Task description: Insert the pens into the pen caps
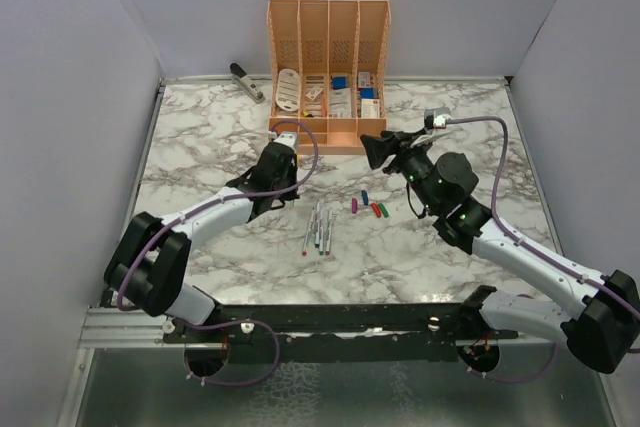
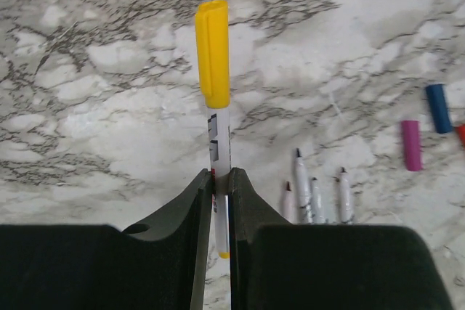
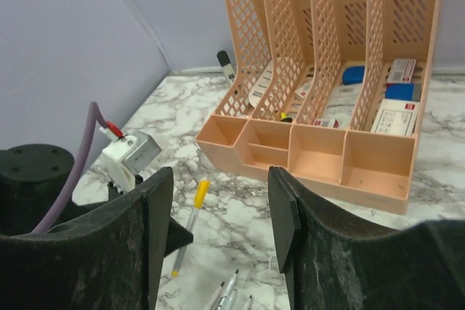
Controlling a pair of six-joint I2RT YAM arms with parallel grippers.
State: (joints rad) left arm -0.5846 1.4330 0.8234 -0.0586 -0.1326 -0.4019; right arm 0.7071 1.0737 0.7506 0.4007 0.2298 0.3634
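Left wrist: left gripper (image 2: 220, 201) holds yellow-capped pen (image 2: 216, 128); right gripper (image 3: 220, 215) wide, empty. Next: purple cap (image 2: 410, 145).

From high behind both arm bases, the overhead camera looks down the whole marble table (image 1: 200, 137). The left wrist camera points straight down, close to the marble. The right wrist camera faces level toward the orange organiser (image 3: 327, 70), also visible overhead.
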